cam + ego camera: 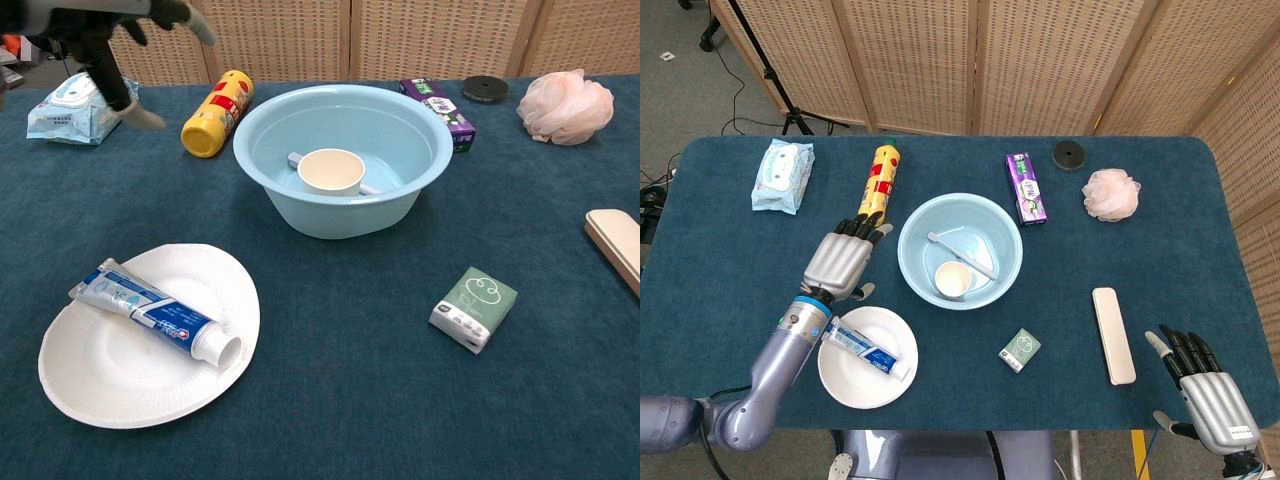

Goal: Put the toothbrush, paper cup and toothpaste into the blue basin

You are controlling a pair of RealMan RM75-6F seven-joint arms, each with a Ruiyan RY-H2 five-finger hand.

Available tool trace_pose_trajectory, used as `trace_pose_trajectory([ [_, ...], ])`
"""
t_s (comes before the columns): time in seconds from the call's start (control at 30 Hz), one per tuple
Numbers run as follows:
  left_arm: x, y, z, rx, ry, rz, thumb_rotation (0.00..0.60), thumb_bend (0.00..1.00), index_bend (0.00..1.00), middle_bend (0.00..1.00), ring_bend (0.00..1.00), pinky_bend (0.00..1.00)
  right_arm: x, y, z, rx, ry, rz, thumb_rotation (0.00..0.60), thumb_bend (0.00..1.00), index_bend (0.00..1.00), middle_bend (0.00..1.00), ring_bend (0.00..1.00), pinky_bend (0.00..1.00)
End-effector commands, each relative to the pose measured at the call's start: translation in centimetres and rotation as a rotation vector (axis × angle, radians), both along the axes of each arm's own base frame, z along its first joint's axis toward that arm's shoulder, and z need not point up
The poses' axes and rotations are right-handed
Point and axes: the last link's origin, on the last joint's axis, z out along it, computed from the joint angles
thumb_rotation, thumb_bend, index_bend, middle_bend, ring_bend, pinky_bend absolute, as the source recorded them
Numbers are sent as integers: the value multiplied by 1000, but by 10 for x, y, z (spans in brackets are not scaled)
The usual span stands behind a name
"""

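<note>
Lying diagonally on the white paper plate at the lower left of the chest view, the toothpaste is the one task item not yet in the basin; its blue-and-white print cannot be read. The right hand is seen at the lower right corner of the head view, fingers spread and empty, off the surface. The left hand hovers left of centre, open and holding nothing, near the yellow bottle. Farther back, the blue basin holds the upright paper cup and the toothbrush beside it.
</note>
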Motion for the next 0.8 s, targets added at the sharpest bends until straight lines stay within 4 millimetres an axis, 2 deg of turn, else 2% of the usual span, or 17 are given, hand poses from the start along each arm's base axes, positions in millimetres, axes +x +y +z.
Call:
trace_pose_trajectory([
  [0.03, -27, -25, 13, -71, 10, 27, 600, 232, 104, 0, 0, 142, 1, 0, -3, 2, 12, 0, 600, 104, 0, 0, 0, 0],
  [0.27, -40, -50, 17, -152, 63, -4, 600, 239, 105, 0, 0, 143, 7, 4, -9, 12, 29, 20, 600, 102, 0, 0, 0, 0],
  [0.37, -42, -68, 11, -199, 103, -51, 600, 242, 113, 0, 0, 142, 9, 6, -12, 21, 36, 29, 600, 104, 0, 0, 0, 0],
  [0.8, -44, -90, -19, -282, 174, -103, 600, 251, 191, 0, 0, 143, 8, 5, -9, 10, 23, 28, 600, 103, 0, 0, 0, 0],
])
